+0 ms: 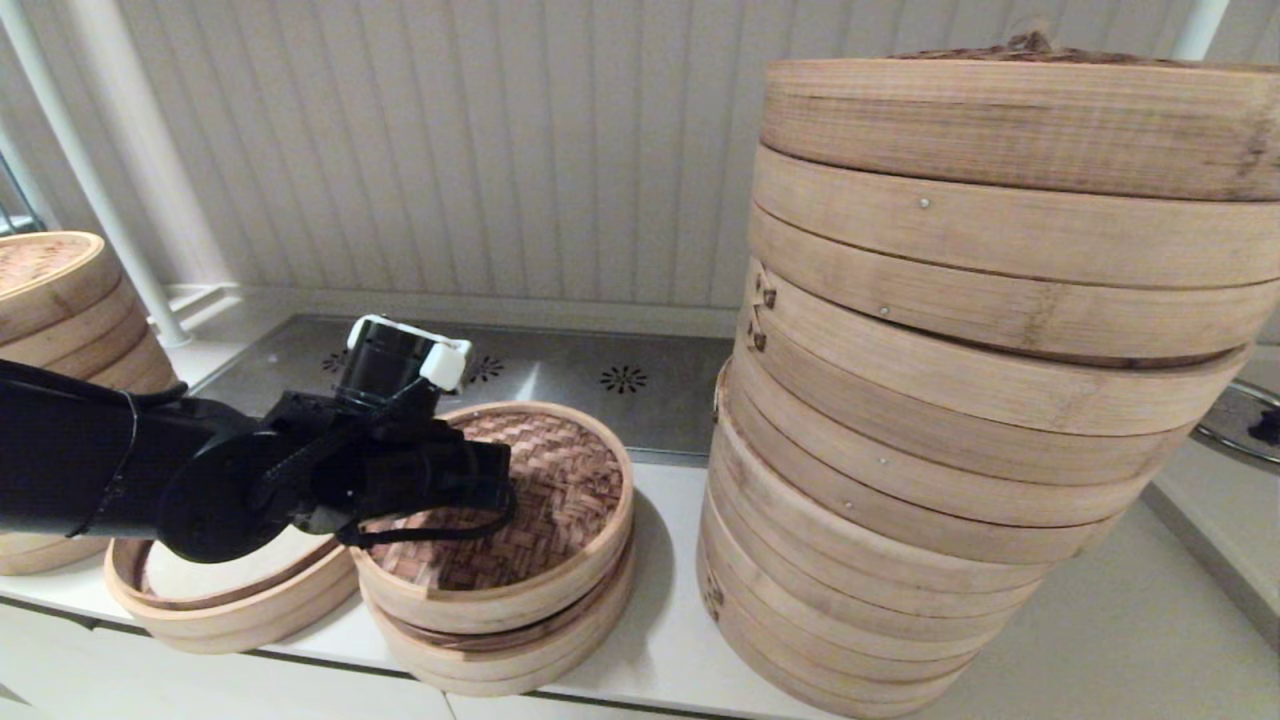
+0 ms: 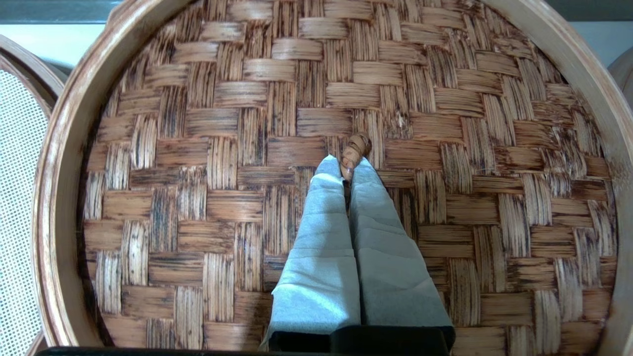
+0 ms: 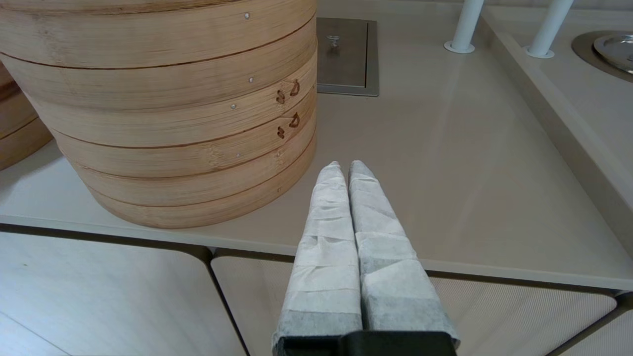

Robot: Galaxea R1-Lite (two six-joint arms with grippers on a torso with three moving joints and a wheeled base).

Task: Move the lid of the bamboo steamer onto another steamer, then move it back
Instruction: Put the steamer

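The bamboo steamer lid (image 1: 570, 480), reddish-brown weave in a pale rim, lies slightly tilted over a small basket (image 1: 520, 655) at the counter's front centre. My left gripper (image 1: 495, 485) reaches over it from the left. In the left wrist view the left gripper (image 2: 348, 165) is shut on the lid's tiny centre loop (image 2: 356, 147). The other steamer (image 1: 225, 600), shallow with a white liner (image 2: 17, 207), stands just left of the lid, partly under my arm. My right gripper (image 3: 344, 165) is shut on nothing, over the counter's front edge.
A huge stack of bamboo baskets (image 1: 960, 400) with a knotted lid towers right of the lid, close to it. A medium stack (image 1: 60, 300) stands at the far left. A metal panel (image 1: 600, 385) lies behind. White poles (image 3: 462, 24) rise at the back.
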